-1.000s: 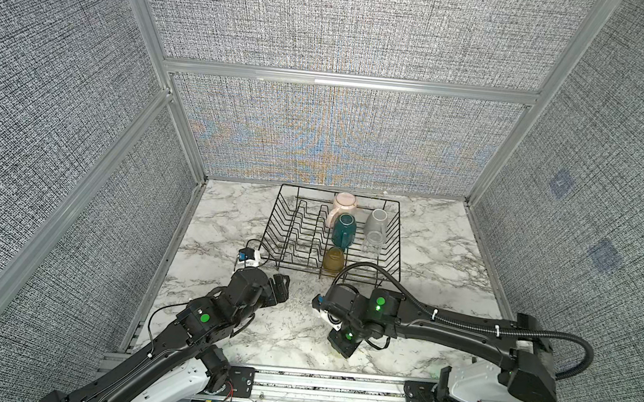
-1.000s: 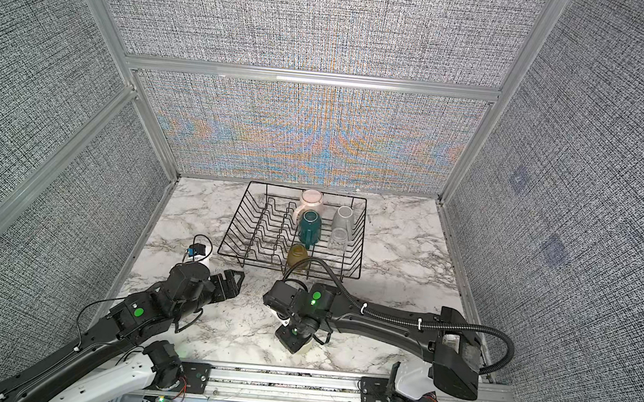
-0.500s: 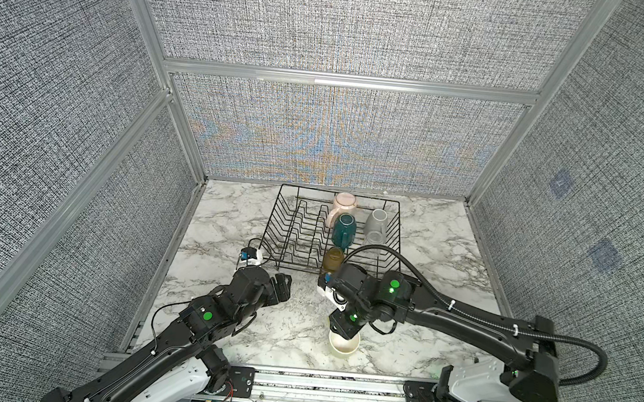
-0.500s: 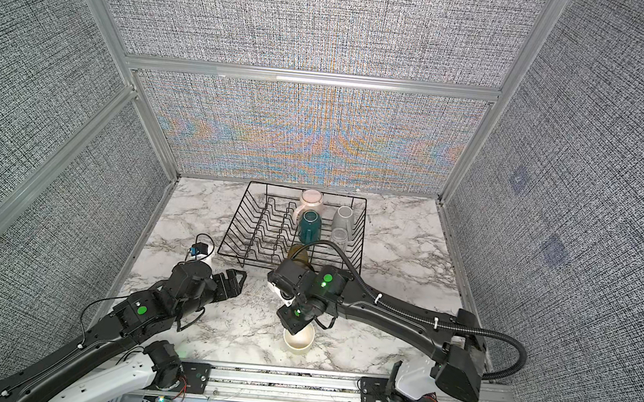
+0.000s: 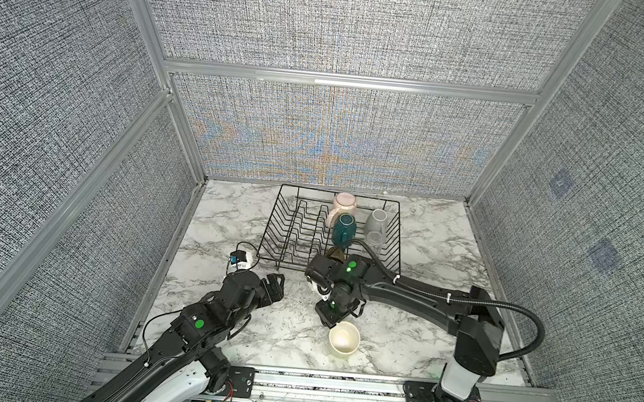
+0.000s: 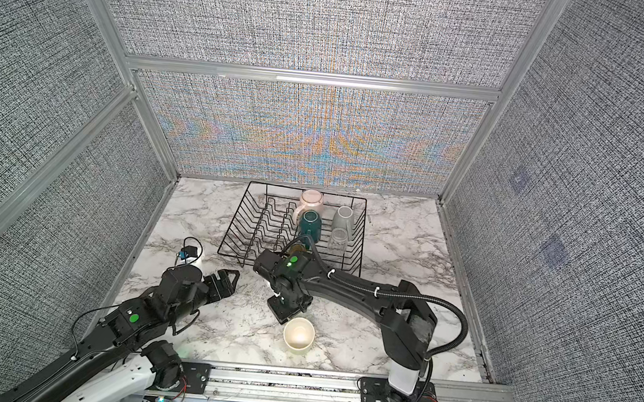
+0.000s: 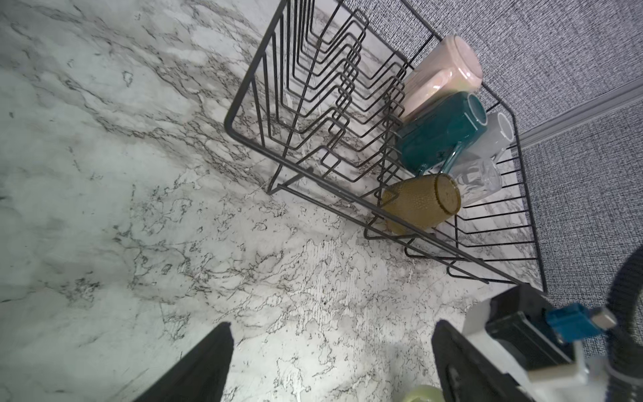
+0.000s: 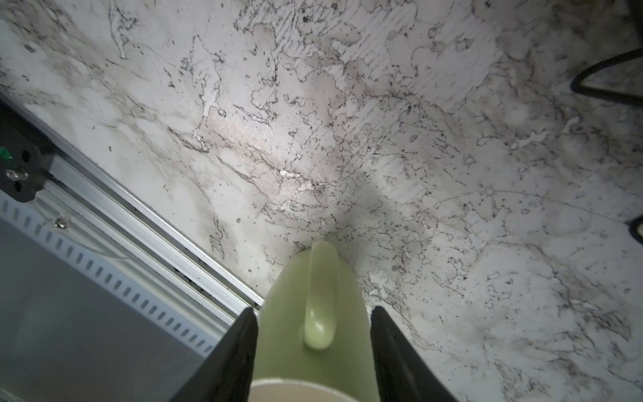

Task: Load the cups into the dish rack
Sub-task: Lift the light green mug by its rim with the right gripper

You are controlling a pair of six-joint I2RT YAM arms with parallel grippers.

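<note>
Right wrist view: the right gripper [image 8: 312, 309] stands with its jaws parted on either side of the pale green cup [image 8: 278, 348], black fingers [image 8: 240, 351] hard by its walls; whether they press cannot be told. The cup stands upright on the marble table [image 8: 348, 139], its handle [image 8: 320, 302] turned toward the jaws, a detail both top views miss, though they show the mouth up. It looks glazed: stiff, smooth, likely slippery and breakable, best taken across the walls flanking the handle. Behind these jaws the dish rack [image 7: 313, 115] holds the pink mug [image 7: 442, 76], teal mug [image 7: 438, 135], grey cup [image 7: 497, 135], clear tumbler [image 7: 476, 181] and amber tumbler [image 7: 421, 205], which the left wrist view shows leaning, bases uppermost. The left gripper [image 7: 332, 325] hangs wide open over bare marble, the rack ahead of it.
</note>
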